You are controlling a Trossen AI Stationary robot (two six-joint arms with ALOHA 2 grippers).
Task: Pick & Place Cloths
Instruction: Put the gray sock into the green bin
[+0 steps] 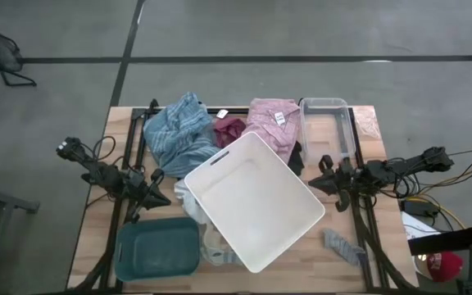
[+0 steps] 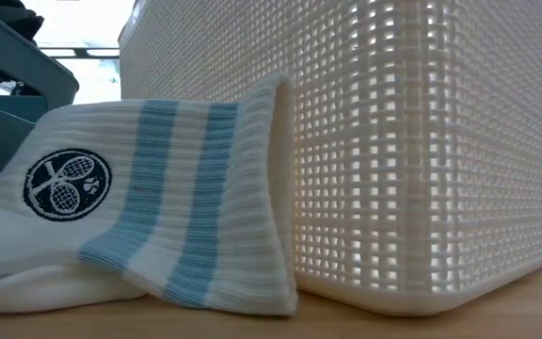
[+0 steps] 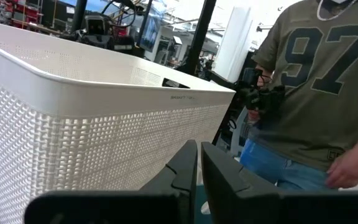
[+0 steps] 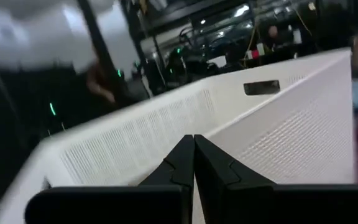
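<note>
High view: white basket [image 1: 255, 199] sits tilted at bench [image 1: 367, 123] centre, blue striped cloth [image 1: 179, 131] at 11 o'clock of it, maroon cloth [image 1: 229, 129] and pink cloth [image 1: 270, 121] at 12, grey cloth [image 1: 344, 247] at 4, teal bin [image 1: 157, 247] at 8. Left end effector [image 1: 161, 197] at 9 and right end effector [image 1: 318, 182] at 3, both empty, fingers pressed together per wrist views. The low view shows a white blue-striped sock [image 2: 139, 226] touching the basket wall. Only the left wrist view shows a person [image 3: 319, 87].
</note>
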